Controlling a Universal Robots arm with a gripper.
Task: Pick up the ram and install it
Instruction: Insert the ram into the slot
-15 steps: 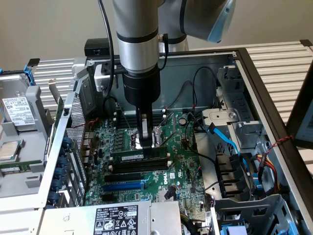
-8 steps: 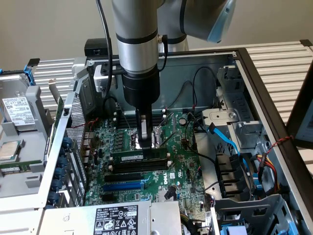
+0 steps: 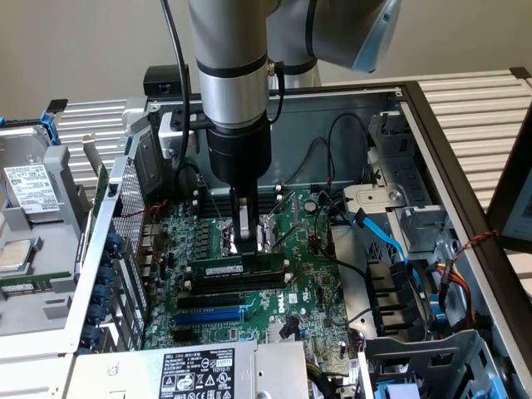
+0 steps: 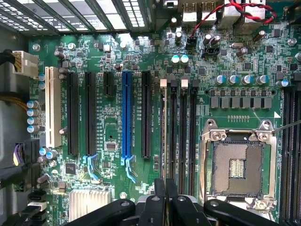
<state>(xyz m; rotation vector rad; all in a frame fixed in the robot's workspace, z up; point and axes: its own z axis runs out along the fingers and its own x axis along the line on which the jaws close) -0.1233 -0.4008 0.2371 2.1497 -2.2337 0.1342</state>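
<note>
Gripper (image 4: 165, 184) clamps the ram (image 4: 163, 132) just beside black memory slots (image 4: 181, 132).

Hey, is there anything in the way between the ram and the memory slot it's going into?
Nothing visible. The ram stands on edge directly along its black memory slot, and the gripper grips its top edge. No cable crosses that slot. The neighbouring empty slots lie beside it, not across it.

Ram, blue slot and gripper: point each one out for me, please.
ram (image 3: 237, 268), exterior view, middle of its long side.
blue slot (image 4: 126, 115), wrist view, middle of its length.
gripper (image 3: 245, 246), exterior view, between its fingertips, at the ram's top edge.
</note>
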